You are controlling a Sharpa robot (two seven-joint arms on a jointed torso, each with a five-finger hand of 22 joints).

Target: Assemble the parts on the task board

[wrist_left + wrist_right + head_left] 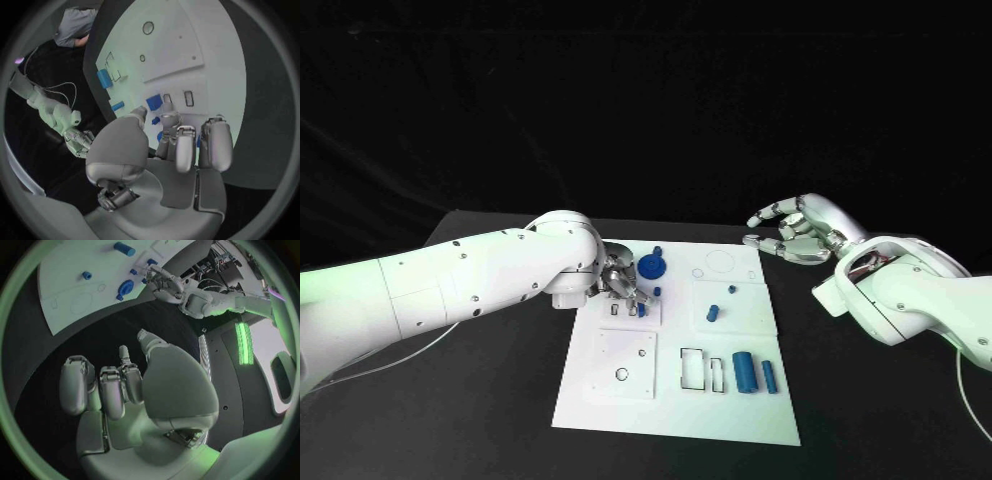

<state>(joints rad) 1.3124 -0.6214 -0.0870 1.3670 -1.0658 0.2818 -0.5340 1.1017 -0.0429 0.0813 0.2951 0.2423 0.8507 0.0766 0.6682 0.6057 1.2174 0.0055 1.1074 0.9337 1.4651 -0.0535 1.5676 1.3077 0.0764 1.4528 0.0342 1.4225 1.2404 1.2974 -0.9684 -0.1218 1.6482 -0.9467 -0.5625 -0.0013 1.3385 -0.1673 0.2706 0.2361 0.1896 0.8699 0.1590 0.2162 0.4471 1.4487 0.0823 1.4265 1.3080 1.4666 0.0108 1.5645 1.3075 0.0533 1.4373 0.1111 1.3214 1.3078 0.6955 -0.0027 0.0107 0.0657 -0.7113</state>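
Observation:
The white task board [678,405] [187,45] [65,290] lies mid-table. My left hand [626,290] [184,142] [164,285] reaches onto its far left part, fingertips down among small blue parts [643,307] [154,102]. Blue shows between the fingers, but whether they grip a piece is hidden. A round blue part [651,267] [125,288] sits just beyond that hand. A small blue part [714,313] [86,275] lies mid-board. Two blue cylinders [754,372] [104,78] lie near the board's front right. My right hand [790,232] [119,390] [78,141] hovers off the board's far right corner, fingers apart and holding nothing.
A white square plate [625,365] with a small hole sits at the board's front left, with rectangular slots [692,368] beside it. Black table [877,420] surrounds the board. A thin cable [401,355] runs under my left arm.

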